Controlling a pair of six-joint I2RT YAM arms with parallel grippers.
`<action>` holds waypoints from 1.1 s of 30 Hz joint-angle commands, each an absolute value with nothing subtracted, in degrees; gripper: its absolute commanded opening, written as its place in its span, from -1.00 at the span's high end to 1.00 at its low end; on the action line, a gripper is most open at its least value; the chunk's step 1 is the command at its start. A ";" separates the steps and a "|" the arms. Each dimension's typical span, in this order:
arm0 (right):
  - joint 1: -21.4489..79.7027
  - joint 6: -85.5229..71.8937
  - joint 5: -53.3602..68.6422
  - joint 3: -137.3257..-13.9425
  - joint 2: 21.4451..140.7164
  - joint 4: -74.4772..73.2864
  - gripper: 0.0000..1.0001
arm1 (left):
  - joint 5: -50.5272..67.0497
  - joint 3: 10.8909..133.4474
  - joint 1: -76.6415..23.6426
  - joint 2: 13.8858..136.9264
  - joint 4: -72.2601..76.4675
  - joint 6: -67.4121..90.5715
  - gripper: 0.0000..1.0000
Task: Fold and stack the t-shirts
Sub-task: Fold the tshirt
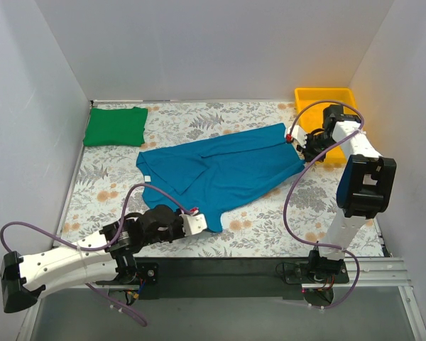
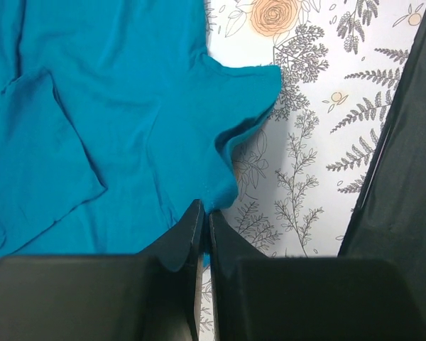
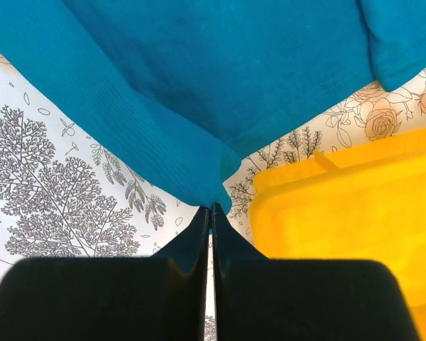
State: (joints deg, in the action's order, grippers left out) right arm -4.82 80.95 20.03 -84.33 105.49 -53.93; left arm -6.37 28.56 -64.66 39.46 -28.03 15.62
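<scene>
The teal-blue t-shirt (image 1: 224, 169) lies spread and partly folded across the middle of the floral table. My left gripper (image 1: 199, 222) is shut on its near edge; the left wrist view shows the cloth (image 2: 113, 128) pinched between the black fingers (image 2: 184, 238). My right gripper (image 1: 296, 141) is shut on the shirt's far right edge, beside the yellow tray; the right wrist view shows the cloth (image 3: 199, 85) drawn to a point at the fingertips (image 3: 199, 224). The green t-shirt (image 1: 116, 126) lies folded at the far left corner.
A yellow plastic tray (image 1: 319, 96) stands at the far right corner, also seen in the right wrist view (image 3: 341, 213). White walls enclose the table on three sides. A black strip runs along the near edge (image 1: 234, 273).
</scene>
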 commanded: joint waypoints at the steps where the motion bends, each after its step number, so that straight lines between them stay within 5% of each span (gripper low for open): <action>1: -4.22 80.77 21.71 -85.16 105.99 -55.20 0.97 | -7.82 29.62 -63.55 39.02 -25.93 14.59 1.00; 21: -2.55 77.79 20.22 -93.24 111.70 -55.28 0.97 | -4.83 30.76 -41.24 45.44 -6.16 15.91 1.00; 33: -2.02 76.38 19.78 -96.77 114.43 -55.63 0.97 | -5.27 29.97 -36.39 45.96 -0.35 17.49 1.00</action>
